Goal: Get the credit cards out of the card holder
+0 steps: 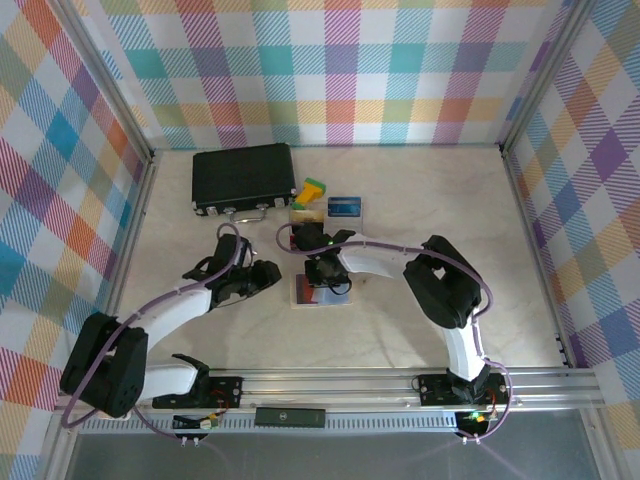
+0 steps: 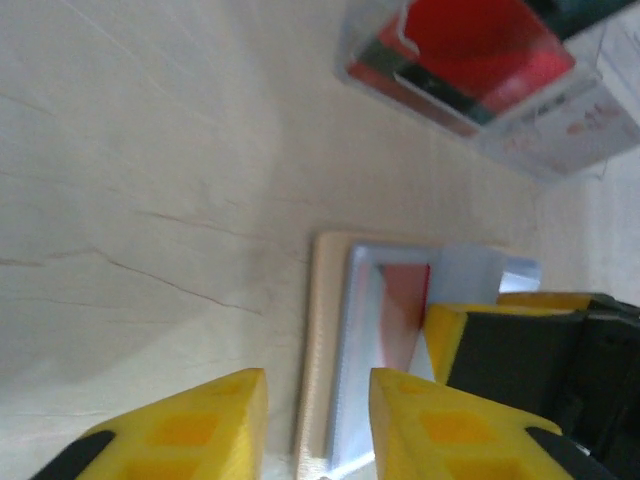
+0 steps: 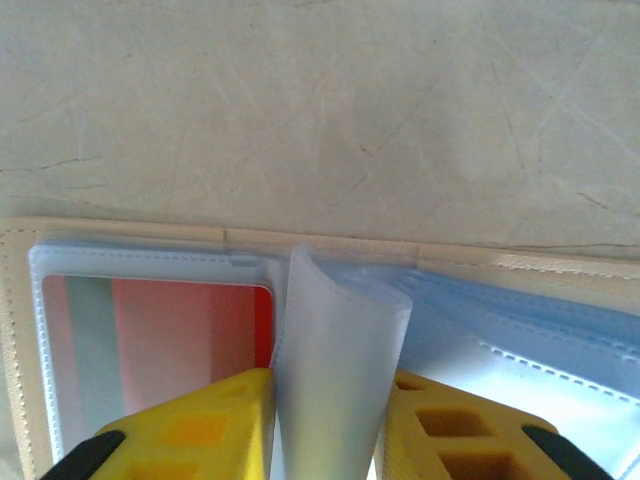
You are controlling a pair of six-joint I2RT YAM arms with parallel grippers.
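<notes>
The card holder [image 1: 318, 292] lies open on the table in front of both arms, its beige cover [image 3: 130, 235] rimming translucent blue-grey pockets. A red credit card [image 3: 190, 325] sits inside the left pocket. My right gripper [image 3: 325, 425] is shut on one sleeve page [image 3: 335, 350], which curls up between its yellow fingers. My left gripper [image 2: 318, 420] hovers just left of the holder with narrowed jaws, a gap showing beside its left finger. More credit cards, a red one [image 2: 470, 45] on top, sit in a clear plastic case beyond the holder. A blue card [image 1: 344, 206] lies farther back.
A large black case [image 1: 243, 178] with metal clasps stands at the back left. A green and yellow block [image 1: 313, 190] sits beside it, close to the cards. My right gripper's yellow finger [image 2: 470, 335] rests on the holder just right of my left fingers.
</notes>
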